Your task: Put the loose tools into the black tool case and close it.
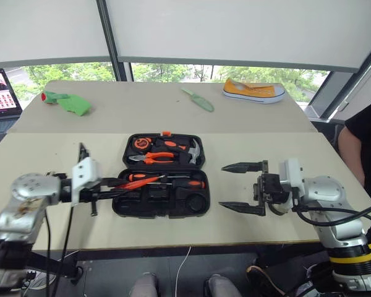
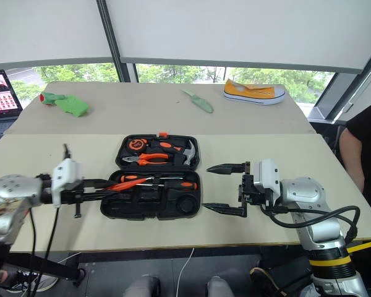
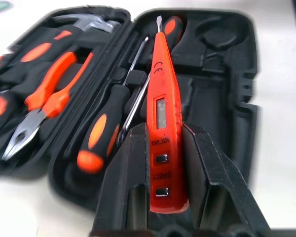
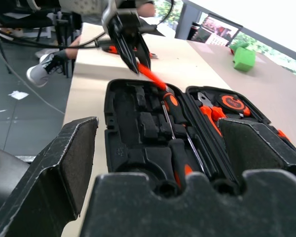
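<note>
The black tool case (image 1: 201,198) lies open in the middle of the near table. My left gripper (image 1: 120,184) is shut on a slim orange screwdriver (image 3: 163,113), held over the case's left side with its tip pointing into the near half. Two screwdrivers with black-orange handles (image 3: 101,138) lie in that half's recesses. Orange pliers (image 1: 154,158), a tape measure (image 1: 141,143) and a hammer (image 1: 195,150) sit in the far half. My right gripper (image 1: 222,185) is open, level, just right of the case and pointing at it, with nothing between its fingers.
On the far table lie a pale green trowel (image 1: 198,99), a yellow shoe (image 1: 253,91) and a green object (image 1: 68,102). A laptop (image 1: 0,93) stands at the far left. A person (image 1: 365,142) sits by the table's right edge.
</note>
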